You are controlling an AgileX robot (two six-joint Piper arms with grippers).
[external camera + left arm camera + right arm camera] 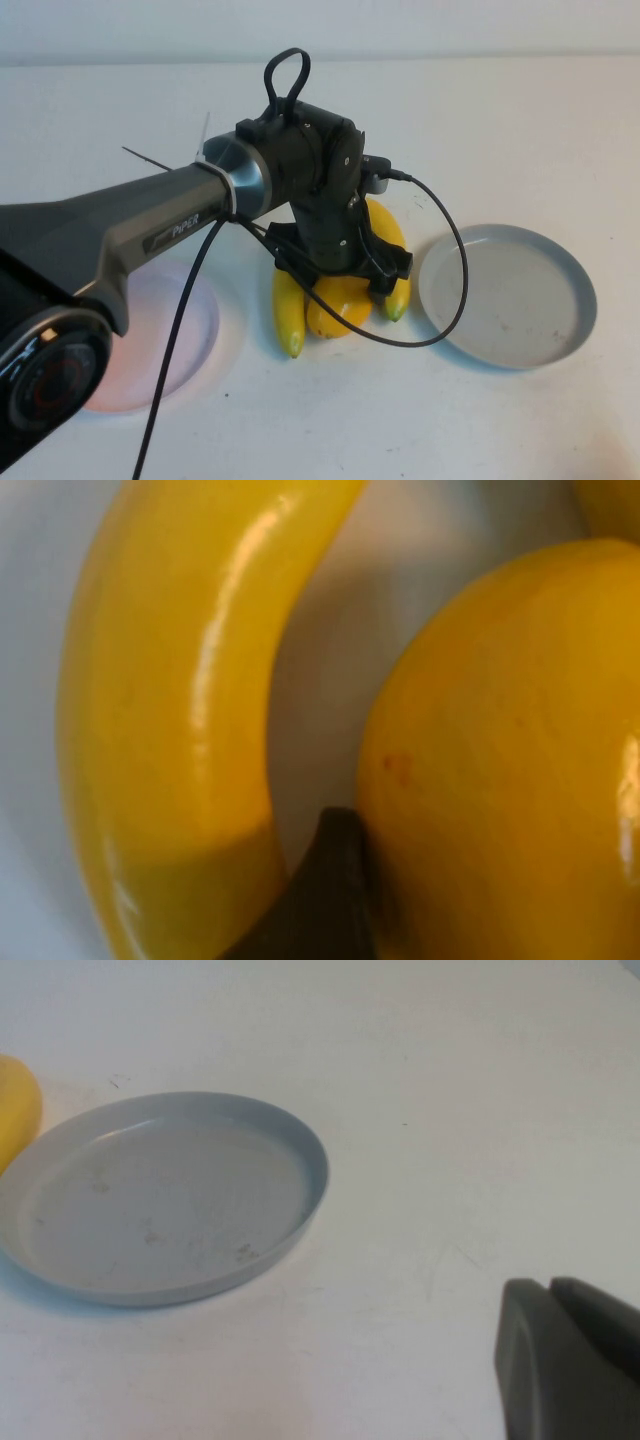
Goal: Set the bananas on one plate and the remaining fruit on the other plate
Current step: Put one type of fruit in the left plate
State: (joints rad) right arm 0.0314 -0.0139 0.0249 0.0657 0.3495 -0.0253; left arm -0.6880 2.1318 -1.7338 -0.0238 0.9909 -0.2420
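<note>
My left gripper (340,270) is down over the fruit pile at the table's middle, open around a plump yellow mango-like fruit (338,305) that rests on the table. In the left wrist view one dark finger (330,890) sits wedged between this fruit (500,760) and a banana (170,730). Two bananas flank the fruit, one on the left (288,318) and one on the right (397,292). The second mango-like fruit is hidden. The pink plate (190,330) lies left, partly under my arm. The grey plate (520,300) (160,1200) lies right, empty. My right gripper (550,1290) is shut, near the grey plate.
The left arm's black cable (450,240) loops over the table towards the grey plate's near edge. A bit of yellow fruit (15,1105) shows beside the grey plate in the right wrist view. The white table (480,120) stretches behind the plates.
</note>
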